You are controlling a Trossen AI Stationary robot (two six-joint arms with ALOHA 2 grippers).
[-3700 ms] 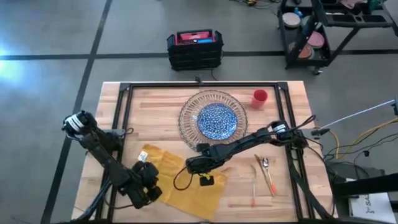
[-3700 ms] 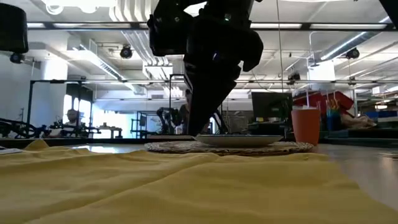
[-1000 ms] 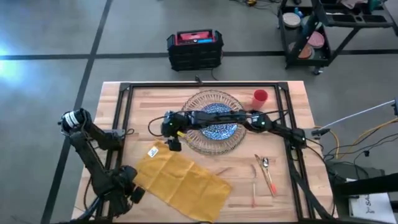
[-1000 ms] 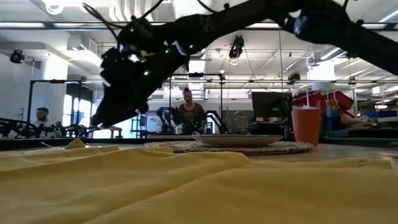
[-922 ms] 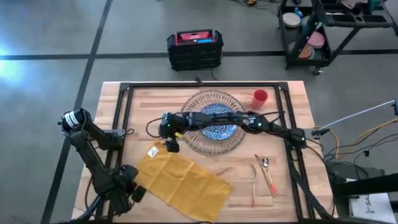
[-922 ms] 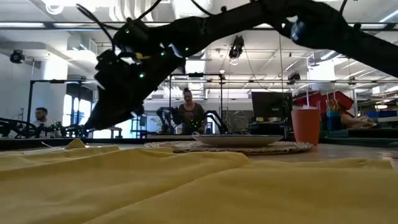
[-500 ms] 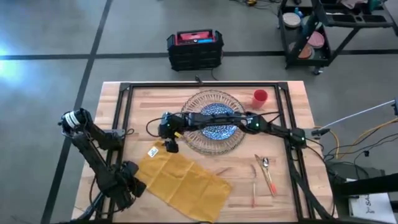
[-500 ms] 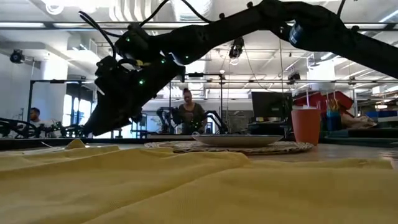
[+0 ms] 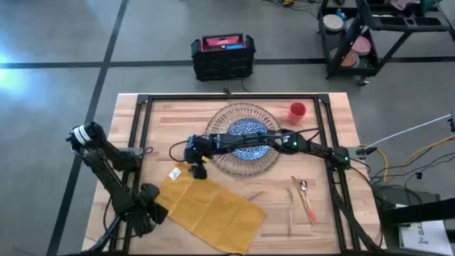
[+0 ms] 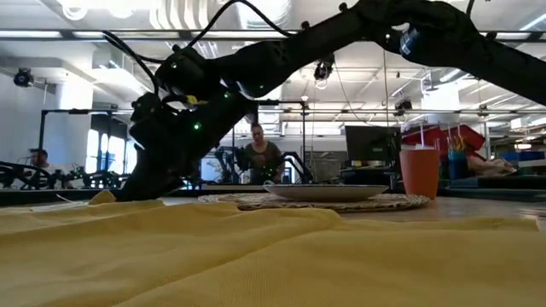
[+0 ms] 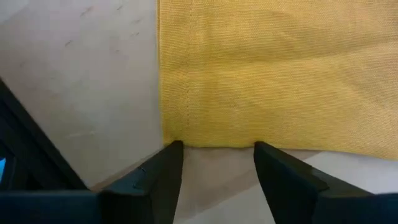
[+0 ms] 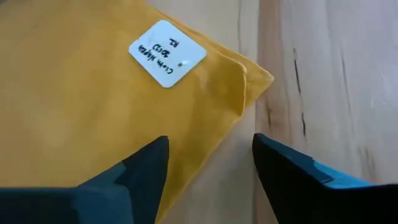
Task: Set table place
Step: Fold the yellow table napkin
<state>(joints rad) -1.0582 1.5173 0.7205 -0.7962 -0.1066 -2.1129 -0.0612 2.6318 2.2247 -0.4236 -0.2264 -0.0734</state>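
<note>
Both tools are positioned at the yellow napkin, which lies spread flat and askew on the front-left part of the bench. The right tool is held low over the napkin's far corner, beside the white label, with its fingers spread and nothing pinched between them. The left tool is set at the napkin's near-left edge, fingers likewise spread, the hem lying just ahead of the gap.

Progress is judged as partial. The blue plate is already stacked on the glass plate at the far centre of the bench, and the red cup stands to their right. The cutlery lies loose to the right of the napkin and appears not yet arranged. The napkin is not yet folded or squared.

The right arm is stretched across the plates from the right side. The left arm is folded at the bench's front-left corner.
</note>
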